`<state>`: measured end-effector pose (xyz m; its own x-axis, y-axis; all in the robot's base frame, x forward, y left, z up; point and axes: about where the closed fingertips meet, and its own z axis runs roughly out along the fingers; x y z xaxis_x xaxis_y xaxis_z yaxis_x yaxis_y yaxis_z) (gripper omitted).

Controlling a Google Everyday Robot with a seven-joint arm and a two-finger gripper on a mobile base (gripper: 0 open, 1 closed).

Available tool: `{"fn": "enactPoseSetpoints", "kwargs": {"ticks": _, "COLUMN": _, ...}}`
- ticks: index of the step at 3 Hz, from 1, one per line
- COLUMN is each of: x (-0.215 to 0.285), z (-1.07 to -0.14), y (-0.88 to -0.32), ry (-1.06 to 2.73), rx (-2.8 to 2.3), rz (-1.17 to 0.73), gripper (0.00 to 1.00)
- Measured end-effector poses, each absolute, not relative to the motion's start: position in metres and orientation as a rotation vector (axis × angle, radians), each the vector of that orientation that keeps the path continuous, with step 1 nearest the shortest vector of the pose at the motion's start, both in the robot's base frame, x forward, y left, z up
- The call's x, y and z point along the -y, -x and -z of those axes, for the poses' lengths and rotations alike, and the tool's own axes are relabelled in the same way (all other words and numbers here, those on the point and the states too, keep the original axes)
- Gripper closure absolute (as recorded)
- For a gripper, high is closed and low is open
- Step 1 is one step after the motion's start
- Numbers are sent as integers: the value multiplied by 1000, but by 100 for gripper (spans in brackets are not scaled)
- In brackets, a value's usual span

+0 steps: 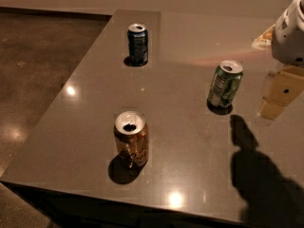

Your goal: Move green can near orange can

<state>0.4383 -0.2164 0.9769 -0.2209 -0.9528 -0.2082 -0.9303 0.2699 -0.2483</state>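
Observation:
The green can [224, 83], with a white label panel and an open silver top, stands upright on the right part of the table [185, 141]. The orange can [131, 138] stands upright near the front, left of centre, well apart from the green can. My gripper [277, 96] hangs at the right edge of the view, just right of the green can and not touching it. It holds nothing that I can see. The white arm housing [289, 32] is above it.
A dark blue can [137, 43] stands upright at the back of the table. The table's left edge drops to a brown floor [38, 70]. The arm's shadow [261, 175] lies on the front right of the table.

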Motion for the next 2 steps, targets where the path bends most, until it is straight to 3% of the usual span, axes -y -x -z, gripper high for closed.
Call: {"fn": "enactPoseSetpoints", "kwargs": {"ticks": 2, "x": 215, "z": -972, "y": -452, "ry": 1690, "rx": -2205, "rz": 50, "gripper": 0}}
